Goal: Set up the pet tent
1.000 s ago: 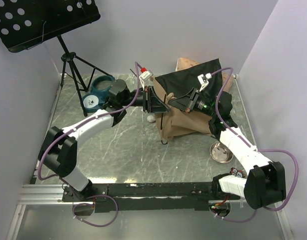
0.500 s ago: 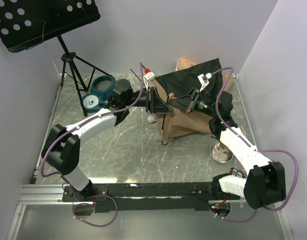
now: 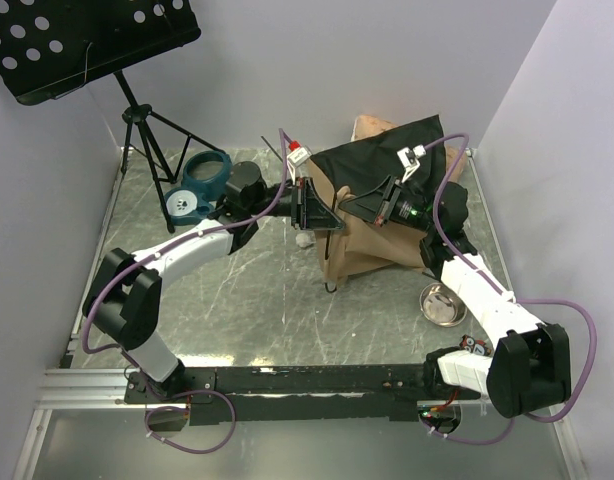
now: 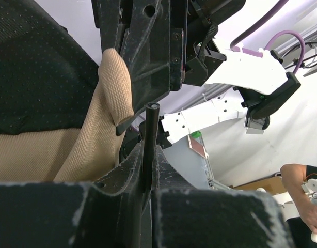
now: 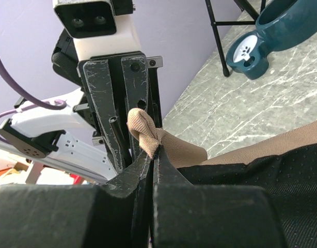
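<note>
I'd say the pet tent (image 3: 362, 250) is nowhere near standing. It sits toward the back of the worktop (image 3: 257, 300), just right of centre, as a slumped heap of tan cloth with its black panel flopped over the top, and I can't make out an arch or doorway. Both arms meet at its left edge. The right fingers (image 5: 215, 217) are pinched tight on a fold of the tan cloth. The left fingers (image 4: 215, 217) are closed narrow around a thin black pole (image 4: 150, 139), whose end pokes up just beside that fold. My guess is the pole is being worked into the cloth, with raising the frame left to do.

The room is a bare corner of pale lilac walls, and the worktop is grey, marbled and scuffed. A music stand (image 3: 87, 40) hangs over the far left. A pinkish cushion (image 3: 372, 127) peeks out behind the tent, a blue double bowl (image 3: 199, 180) sits to its left, and a small steel dish (image 3: 443, 304) lies near right.
</note>
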Robot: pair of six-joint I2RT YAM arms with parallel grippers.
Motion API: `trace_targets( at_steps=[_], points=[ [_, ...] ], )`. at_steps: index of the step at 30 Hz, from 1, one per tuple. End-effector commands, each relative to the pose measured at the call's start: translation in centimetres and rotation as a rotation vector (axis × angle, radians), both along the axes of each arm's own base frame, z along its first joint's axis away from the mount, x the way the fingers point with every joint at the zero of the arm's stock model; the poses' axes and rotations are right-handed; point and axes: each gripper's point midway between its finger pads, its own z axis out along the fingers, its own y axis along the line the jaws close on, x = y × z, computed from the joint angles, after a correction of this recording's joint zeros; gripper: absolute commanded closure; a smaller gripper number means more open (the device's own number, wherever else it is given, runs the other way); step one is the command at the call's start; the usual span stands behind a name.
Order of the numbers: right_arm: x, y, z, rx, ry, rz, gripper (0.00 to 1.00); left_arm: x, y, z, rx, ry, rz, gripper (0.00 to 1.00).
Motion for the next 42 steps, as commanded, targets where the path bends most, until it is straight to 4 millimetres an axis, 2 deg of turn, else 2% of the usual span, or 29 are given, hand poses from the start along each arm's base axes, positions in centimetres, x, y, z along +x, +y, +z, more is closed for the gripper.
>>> trace_targets(
  at_steps=[1, 8, 18, 32, 42],
  points=[
    [0.0, -4.3, 15.0, 0.200, -0.490, -0.246, 1.00, -4.8, 1.0, -8.7, 0.250, 0.370, -0.188, 0.99],
    [0.0, -4.3, 15.2, 0.200, -0.493, -0.240, 1.00, -4.5, 1.3, -9.2, 0.259, 0.374, -0.172, 0.99],
    [0.4, -4.2, 15.3, 0.199, -0.487, -0.239, 1.00, -5.3, -0.1, -9.3, 0.281, 0.350, -0.231, 0.99],
    [0.3, -4.4, 16.1, 0.225, -0.480, -0.247, 1.00, -6.1, 0.3, -10.4, 0.288, 0.415, -0.233, 0.99],
    [-0.3, -4.3, 16.9, 0.251, -0.464, -0.227, 1.00, -5.7, 0.2, -10.4, 0.278, 0.425, -0.230, 0.99]
  ],
)
